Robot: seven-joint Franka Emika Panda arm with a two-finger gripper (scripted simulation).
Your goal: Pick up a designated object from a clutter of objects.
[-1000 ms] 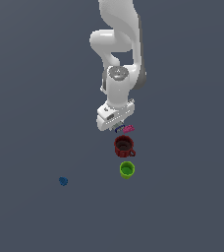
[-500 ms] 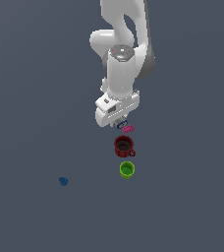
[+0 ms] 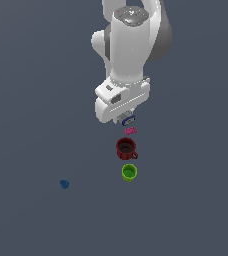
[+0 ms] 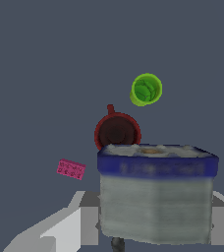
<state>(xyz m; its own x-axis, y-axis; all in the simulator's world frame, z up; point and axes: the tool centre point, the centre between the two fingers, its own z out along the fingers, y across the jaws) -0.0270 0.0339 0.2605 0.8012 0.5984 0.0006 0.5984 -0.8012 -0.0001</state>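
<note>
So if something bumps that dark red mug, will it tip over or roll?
The dark red mug stands upright and looks squat, so it would probably slide rather than tip. If knocked over, its side handle might stop a long roll. It touches nothing, so nothing props it.

Below the gripper (image 3: 128,120): pink block (image 3: 130,131) just beside, then dark red mug (image 3: 126,148), then green cup (image 3: 129,172), 3 in a row.
Exterior view's left: open floor, only 1 small blue lump (image 3: 64,184), well apart.
</note>
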